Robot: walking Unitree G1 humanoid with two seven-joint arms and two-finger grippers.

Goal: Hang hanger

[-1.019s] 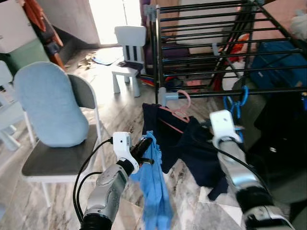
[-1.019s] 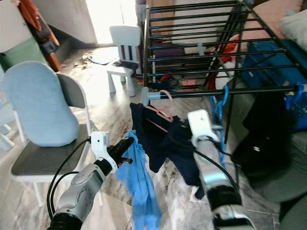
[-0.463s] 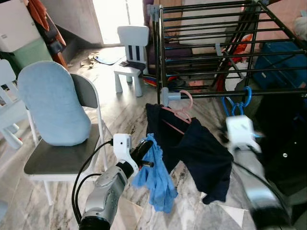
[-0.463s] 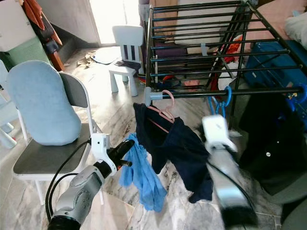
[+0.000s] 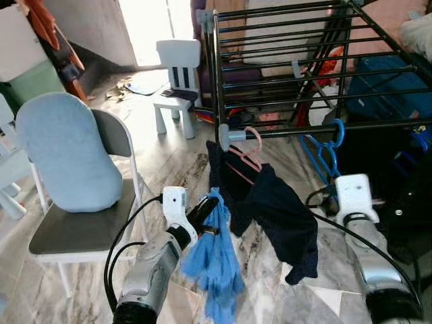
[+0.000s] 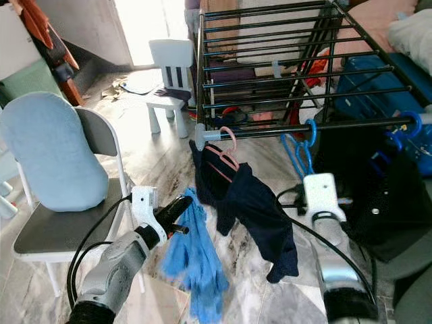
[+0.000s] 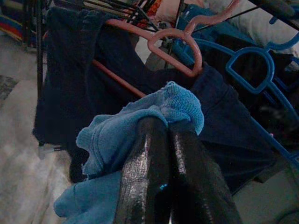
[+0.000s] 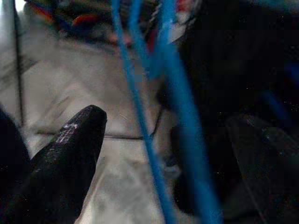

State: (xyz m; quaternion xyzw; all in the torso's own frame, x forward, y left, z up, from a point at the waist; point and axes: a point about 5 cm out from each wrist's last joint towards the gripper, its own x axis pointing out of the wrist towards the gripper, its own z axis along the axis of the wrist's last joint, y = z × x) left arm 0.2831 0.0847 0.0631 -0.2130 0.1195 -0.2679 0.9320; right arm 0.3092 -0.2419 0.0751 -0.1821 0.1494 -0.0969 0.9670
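Head stereo pair looks forward and down from above both arms, sharing the drying rack point(image 5: 304, 61) and chair point(image 5: 74, 202). Left wrist cam sits tight behind its jaws, facing the pink hanger point(image 7: 175, 44). Right wrist cam's blurry, probably near blue hangers point(image 8: 173, 93).

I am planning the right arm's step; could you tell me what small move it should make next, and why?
Probably close the right claw on the blue hanger: its fingers are spread with the hanger's bars between them. The left claw holds the light blue cloth.
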